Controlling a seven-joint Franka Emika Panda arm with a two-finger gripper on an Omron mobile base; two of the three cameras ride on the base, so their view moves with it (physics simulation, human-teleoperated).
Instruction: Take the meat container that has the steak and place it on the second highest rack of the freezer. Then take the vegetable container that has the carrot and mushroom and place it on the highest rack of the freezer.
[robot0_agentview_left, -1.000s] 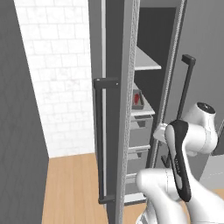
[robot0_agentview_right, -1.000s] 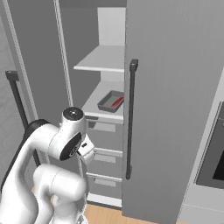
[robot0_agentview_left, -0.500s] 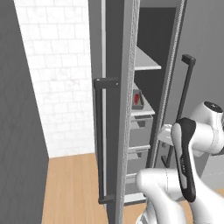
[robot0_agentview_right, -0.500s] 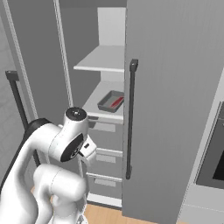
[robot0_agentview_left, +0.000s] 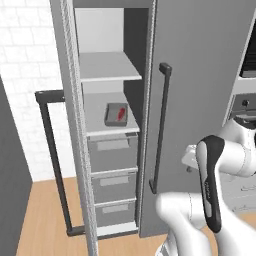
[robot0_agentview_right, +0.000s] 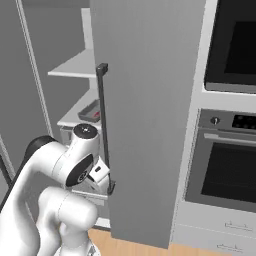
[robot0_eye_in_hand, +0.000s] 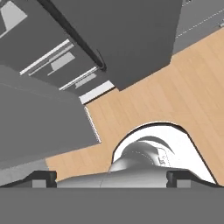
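Note:
The freezer (robot0_agentview_left: 145, 30) stands with its left door swung open. The meat container (robot0_agentview_left: 116, 114), a dark-grey tray with the red steak (robot0_agentview_left: 119, 113) in it, rests on the second highest rack (robot0_agentview_left: 100, 125). Above it the highest rack (robot0_agentview_left: 107, 67) is bare. From the right base view the meat container (robot0_agentview_right: 89, 111) peeks out behind the shut right door (robot0_agentview_right: 150, 100). My gripper (robot0_eye_in_hand: 111, 177) is open with nothing between its fingertips (robot0_eye_in_hand: 43, 177), pulled back low in front of the shut door and looking down at the floor. The vegetable container, carrot and mushroom are out of view.
Three grey drawers (robot0_agentview_left: 114, 155) sit under the racks. The open door's bar handle (robot0_agentview_left: 52, 165) stands at the left, the shut door's handle (robot0_agentview_left: 160, 125) in the middle. Two built-in ovens (robot0_agentview_right: 230, 160) are to the right. Wooden floor (robot0_eye_in_hand: 175, 87) lies below.
The whole picture has shifted, so the base has moved rightward: the freezer's inside now faces the left base view and the ovens have come into the right one. The gripper stays open.

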